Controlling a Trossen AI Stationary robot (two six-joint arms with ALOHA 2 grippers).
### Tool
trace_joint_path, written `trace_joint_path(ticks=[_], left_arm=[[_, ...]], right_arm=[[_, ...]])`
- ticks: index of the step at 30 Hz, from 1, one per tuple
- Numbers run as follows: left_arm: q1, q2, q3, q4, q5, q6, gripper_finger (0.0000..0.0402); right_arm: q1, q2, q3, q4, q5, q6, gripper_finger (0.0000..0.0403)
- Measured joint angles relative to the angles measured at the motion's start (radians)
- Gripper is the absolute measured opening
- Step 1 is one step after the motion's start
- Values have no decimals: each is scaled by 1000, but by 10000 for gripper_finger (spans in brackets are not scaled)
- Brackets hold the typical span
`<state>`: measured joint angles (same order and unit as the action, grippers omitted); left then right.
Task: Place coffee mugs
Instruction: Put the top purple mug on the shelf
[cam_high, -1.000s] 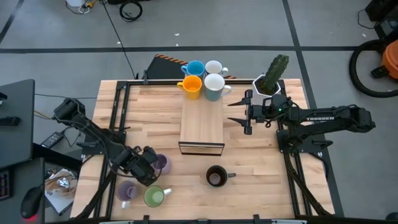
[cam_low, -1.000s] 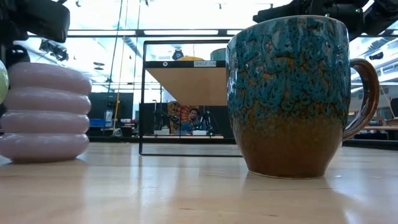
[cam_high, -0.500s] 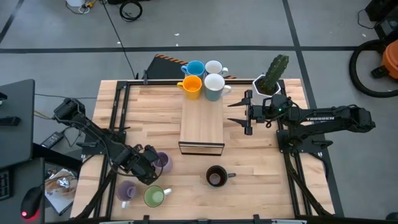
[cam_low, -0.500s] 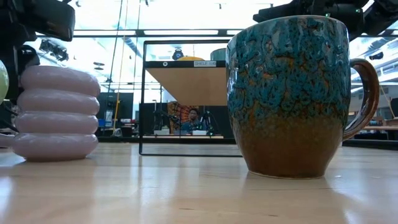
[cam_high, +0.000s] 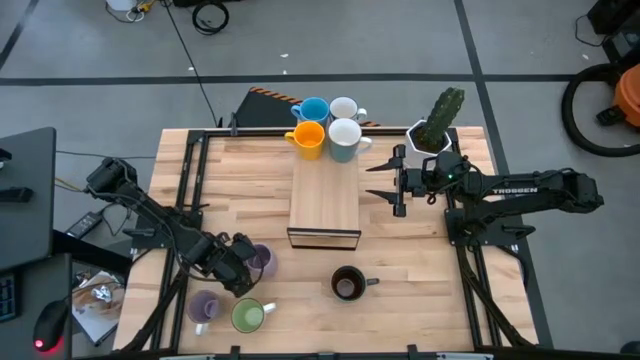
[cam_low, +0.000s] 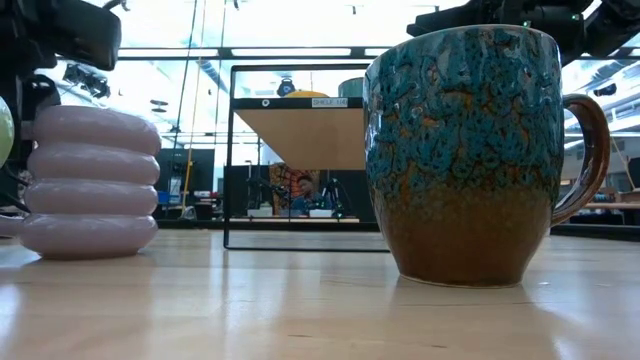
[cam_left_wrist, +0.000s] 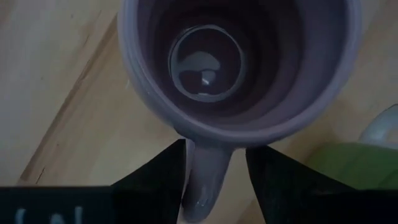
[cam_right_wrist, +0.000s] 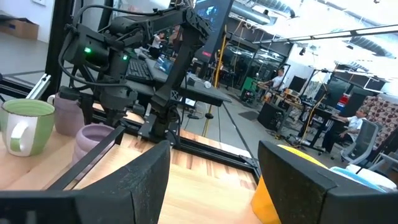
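Between your left gripper (cam_left_wrist: 214, 180) fingers sits the upright lavender mug (cam_left_wrist: 239, 68), handle pointing back at the wrist, fingers spread, not yet clamped.

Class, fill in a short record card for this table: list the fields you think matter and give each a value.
Setting: wooden table with a wooden shelf in the middle
Far mugs: orange mug, blue mug, two white mugs on the shelf
Near mugs: brown mug, green mug, two lavender mugs
Left gripper: fingers either side of one lavender mug handle
Right gripper: open, waiting beside the cactus pot
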<state>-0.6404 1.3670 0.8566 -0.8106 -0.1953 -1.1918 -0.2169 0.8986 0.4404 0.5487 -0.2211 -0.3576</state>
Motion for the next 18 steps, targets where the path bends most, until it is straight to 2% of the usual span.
trace_joint_path(ticks=[4, 10, 18], left_arm=[[33, 0, 0, 0, 39, 66, 139], [72, 0, 0, -1, 66, 209, 60], [107, 0, 0, -25, 69, 340, 54]], right_arm=[[0, 0, 0, -4, 0, 23, 250], [0, 0, 0, -30, -5, 65, 250], [1, 0, 0, -51, -7, 82, 250]])
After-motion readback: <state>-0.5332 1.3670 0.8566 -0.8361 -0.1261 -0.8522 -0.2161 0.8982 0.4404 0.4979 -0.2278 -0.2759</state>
